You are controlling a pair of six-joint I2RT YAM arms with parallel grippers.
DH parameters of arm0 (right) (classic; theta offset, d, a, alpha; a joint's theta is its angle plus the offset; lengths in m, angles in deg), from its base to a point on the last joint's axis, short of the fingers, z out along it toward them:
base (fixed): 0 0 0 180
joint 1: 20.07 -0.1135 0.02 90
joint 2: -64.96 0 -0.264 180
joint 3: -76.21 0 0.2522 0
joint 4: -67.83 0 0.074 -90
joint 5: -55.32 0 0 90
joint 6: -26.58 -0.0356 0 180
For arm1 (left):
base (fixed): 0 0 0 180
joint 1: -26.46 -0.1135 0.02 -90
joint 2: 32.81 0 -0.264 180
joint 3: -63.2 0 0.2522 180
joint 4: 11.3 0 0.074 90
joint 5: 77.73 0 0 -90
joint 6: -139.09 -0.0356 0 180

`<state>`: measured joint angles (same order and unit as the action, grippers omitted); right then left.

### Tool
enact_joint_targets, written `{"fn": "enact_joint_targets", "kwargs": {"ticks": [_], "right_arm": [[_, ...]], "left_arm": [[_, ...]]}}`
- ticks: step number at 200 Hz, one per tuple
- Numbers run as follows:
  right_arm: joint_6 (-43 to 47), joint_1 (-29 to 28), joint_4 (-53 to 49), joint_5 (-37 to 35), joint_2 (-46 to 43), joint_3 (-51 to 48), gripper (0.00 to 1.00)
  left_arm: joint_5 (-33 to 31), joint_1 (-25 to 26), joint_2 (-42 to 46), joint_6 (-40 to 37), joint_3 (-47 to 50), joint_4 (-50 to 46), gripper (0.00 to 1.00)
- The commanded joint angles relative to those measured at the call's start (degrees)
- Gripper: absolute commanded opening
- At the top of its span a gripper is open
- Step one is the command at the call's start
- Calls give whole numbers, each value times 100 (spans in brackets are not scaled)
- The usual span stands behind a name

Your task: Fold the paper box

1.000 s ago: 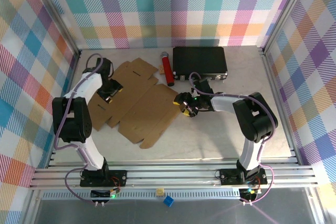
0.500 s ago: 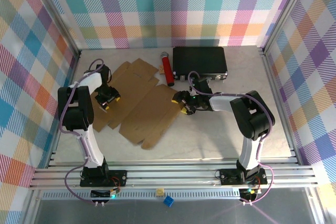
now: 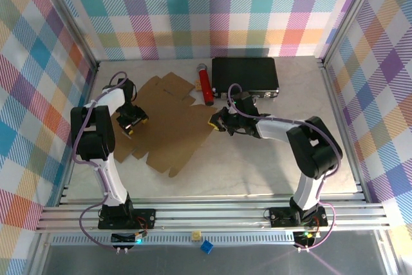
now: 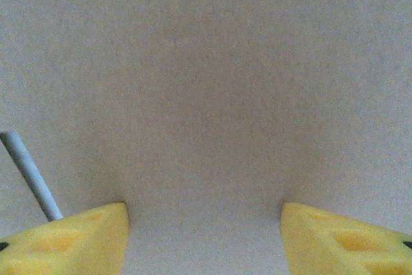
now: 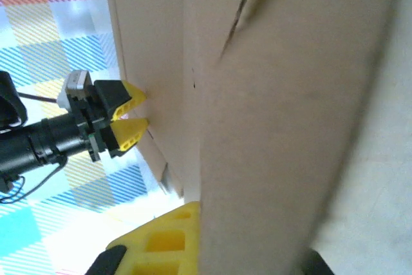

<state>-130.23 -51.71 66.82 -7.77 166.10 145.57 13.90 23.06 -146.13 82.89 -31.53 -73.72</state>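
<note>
The paper box (image 3: 174, 133) is seen unfolded on the desk (image 3: 257, 165), left of centre, with its right edge lifted. Its right edge is clamped tight by the right pincer (image 3: 214, 123) (brown cardboard runs across most of that wrist view). The left pincer (image 3: 134, 122) is held against the box's left side, its yellow fingers (image 4: 71, 239) spread apart.

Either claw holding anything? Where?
Right claw is shut on the brown corrugated cardboard box, at its right edge flap. Left claw is open, holding nothing.
</note>
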Motion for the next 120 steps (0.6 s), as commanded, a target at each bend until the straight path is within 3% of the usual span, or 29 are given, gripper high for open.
{"fn": "enact_joint_targets", "kwargs": {"ticks": [1,28,62,90,120], "right_arm": [[80,-86,-580,-283,-574,323,0],[148,-187,-1169,-190,-773,1277,0],[250,-368,-1684,51,-655,2335,0],[1303,-353,-2693,-249,-667,3387,0],[2237,-158,-3521,-375,-657,4424,0]], "left_arm": [[-273,58,970,298,-461,-591,67],[-787,191,1835,665,-1180,-886,71],[-887,313,2113,868,-2140,-1258,72],[-484,351,2303,944,-2529,-1330,72],[-379,744,2396,698,-2925,-1530,71]]}}
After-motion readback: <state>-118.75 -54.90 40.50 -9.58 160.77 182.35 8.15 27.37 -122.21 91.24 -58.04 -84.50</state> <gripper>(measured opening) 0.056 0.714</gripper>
